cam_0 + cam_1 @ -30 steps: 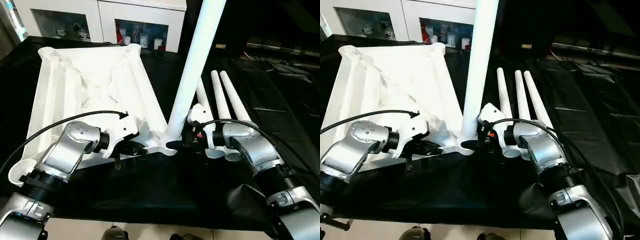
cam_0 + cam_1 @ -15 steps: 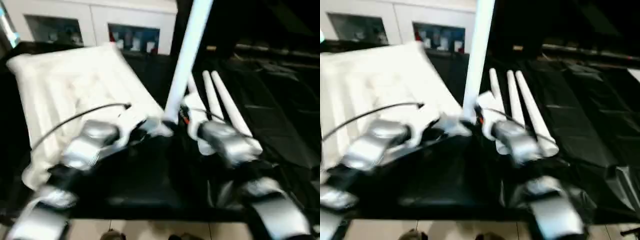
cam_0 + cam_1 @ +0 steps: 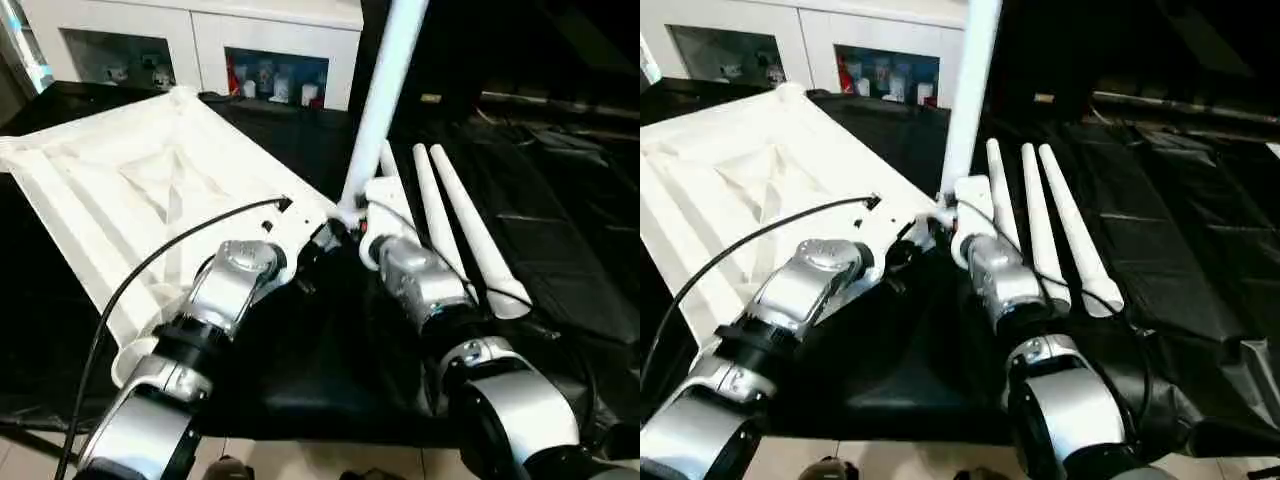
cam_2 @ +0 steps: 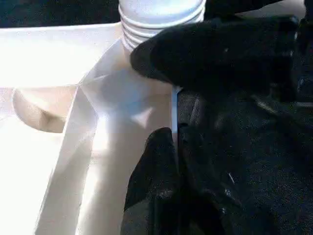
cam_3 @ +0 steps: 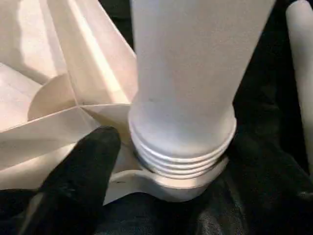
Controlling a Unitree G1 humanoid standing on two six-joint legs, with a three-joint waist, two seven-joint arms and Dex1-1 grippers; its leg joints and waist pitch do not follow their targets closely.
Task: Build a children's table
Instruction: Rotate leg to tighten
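Note:
The white tabletop (image 3: 120, 190) lies underside up on the black cloth, turned at an angle. One white leg (image 3: 385, 90) stands upright in its corner socket (image 5: 171, 188), with rings of thread (image 5: 181, 154) showing above the socket. My left gripper (image 3: 310, 252) is shut on the tabletop's thin rim (image 4: 174, 105) just beside that socket. My right gripper (image 3: 348, 228) is open around the leg's base; one black finger (image 5: 85, 178) stands a little off the thread. Three more legs (image 3: 450, 215) lie side by side to the right.
A white cabinet with glass doors (image 3: 200, 40) stands behind the table. Black cloth (image 3: 560, 230) covers the work surface, wrinkled on the right. A black cable (image 3: 150, 270) loops over my left forearm. Pale floor (image 3: 300, 460) shows at the near edge.
The tabletop has swung round on the cloth, its leg corner now farther from me, with both arms stretched after it. My right gripper's fingers have come off the leg. The camera also shifted.

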